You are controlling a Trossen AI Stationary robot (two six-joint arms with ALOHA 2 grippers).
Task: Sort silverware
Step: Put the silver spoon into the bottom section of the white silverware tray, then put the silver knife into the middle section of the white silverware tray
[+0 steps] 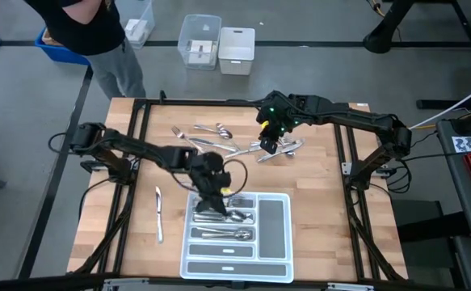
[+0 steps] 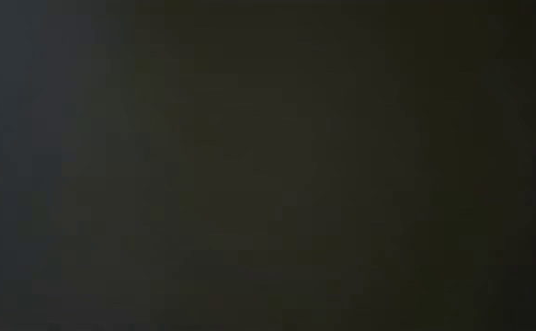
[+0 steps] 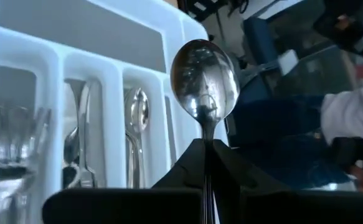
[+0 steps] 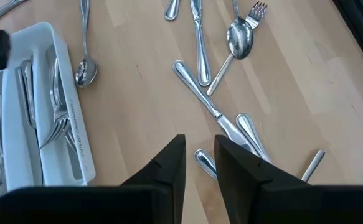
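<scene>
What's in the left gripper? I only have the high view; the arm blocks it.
Observer: The left gripper is shut on a shiny silver metal spoon, whose bowl sticks out past the fingers.
Operator: Tray contents?
Observer: In the white plastic compartmented tray, silver forks fill one slot and another silver spoon lies two slots over.
Operator: Right gripper?
Observer: The right gripper is open and empty, above a long silver knife on the wooden table.
</scene>
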